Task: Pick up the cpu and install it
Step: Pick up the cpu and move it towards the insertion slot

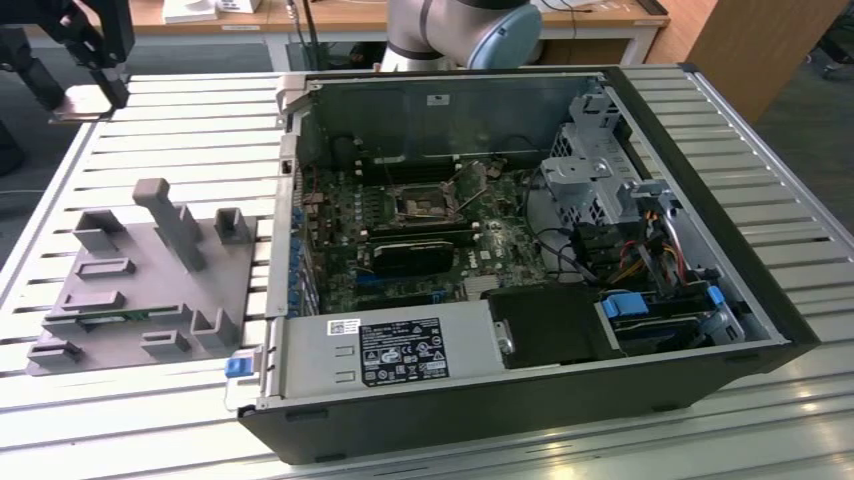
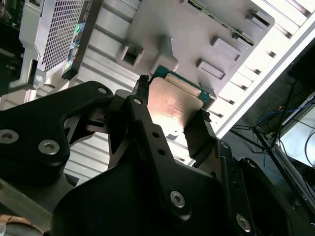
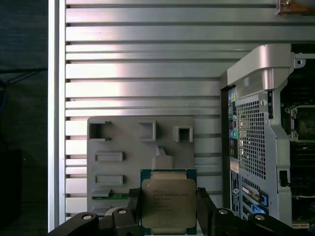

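Pinches the cpu (image 3: pixel 168 201) by two opposite edges between the black fingers (image 3: pixel 204 204) of the end effector (image 3: pixel 169 209), aloft over the far left corner of the ribbed metal tabletop (image 1: pixel 200 130) in the exterior view, apart from the matte grey slotted tray (image 1: pixel 147 285) and the open computer case (image 1: pixel 441 110). Looks light, thin and stiff. Probably fragile underneath, so best held by the green rim. Shows a flat, square, brushed silver lid.

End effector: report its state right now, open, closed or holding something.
End effector: closed, holding the cpu by two opposite edges.
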You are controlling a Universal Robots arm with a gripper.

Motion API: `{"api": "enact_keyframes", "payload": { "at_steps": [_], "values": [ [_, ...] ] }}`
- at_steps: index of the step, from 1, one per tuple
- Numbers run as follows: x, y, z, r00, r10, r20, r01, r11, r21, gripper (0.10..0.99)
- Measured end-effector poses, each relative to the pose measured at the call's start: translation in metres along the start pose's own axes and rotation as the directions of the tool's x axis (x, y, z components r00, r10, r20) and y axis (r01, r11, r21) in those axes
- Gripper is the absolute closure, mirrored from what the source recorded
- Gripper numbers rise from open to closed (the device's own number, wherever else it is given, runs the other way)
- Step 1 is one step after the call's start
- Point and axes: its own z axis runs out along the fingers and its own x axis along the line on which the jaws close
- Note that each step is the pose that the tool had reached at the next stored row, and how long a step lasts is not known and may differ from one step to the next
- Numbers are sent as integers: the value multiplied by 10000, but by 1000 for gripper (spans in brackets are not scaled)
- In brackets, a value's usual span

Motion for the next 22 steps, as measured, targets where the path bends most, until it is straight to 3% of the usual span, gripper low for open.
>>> {"api": "enact_keyframes", "payload": {
  "at_steps": [22],
  "values": [
    [-159,5,3,10000,0,0,0,10000,0,545]
  ]
}}
